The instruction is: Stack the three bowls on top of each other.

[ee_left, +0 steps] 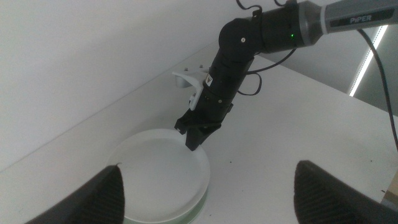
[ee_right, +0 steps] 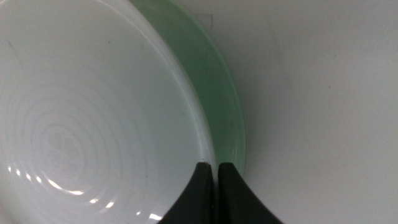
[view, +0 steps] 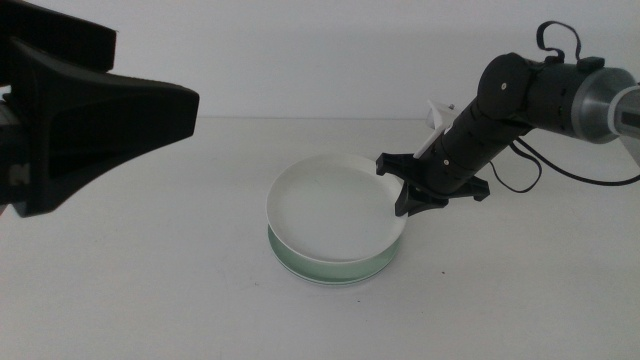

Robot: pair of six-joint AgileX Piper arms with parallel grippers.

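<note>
Two bowls visible for certain, stacked near mid-worktop [view: 150, 290]: shallow round white plastic bowl [view: 325, 205] uppermost, tilted, near side dipping toward the camera; shallow round mint-green plastic bowl [view: 335, 268] beneath, showing as a green crescent along the lower rim. Third, grey bowl: not distinguishable; possibly hidden within the stack, cannot tell.

Right gripper [view: 403, 195]: at far-right rim of white bowl, jaws pressed nearly together, pinching that rim edge in the wrist view. White bowl apparently not yet seated flat.

Left gripper [ee_left: 205, 186]: waiting at the left of the middle view, clear of the stack, jaws spread wide, holding nothing.

Hazards, judged:
- Thin rim pinch, smooth plastic: slip from the jaws, bowl dropping off-centre.
- Release while tilted: white bowl sliding sideways, coming to rest askew on the green rim.
- Sideways pull on withdrawal: whole stack dragged or nudged across the worktop.
- Downward push with jaws over the rim: lower bowl tipped.
</note>
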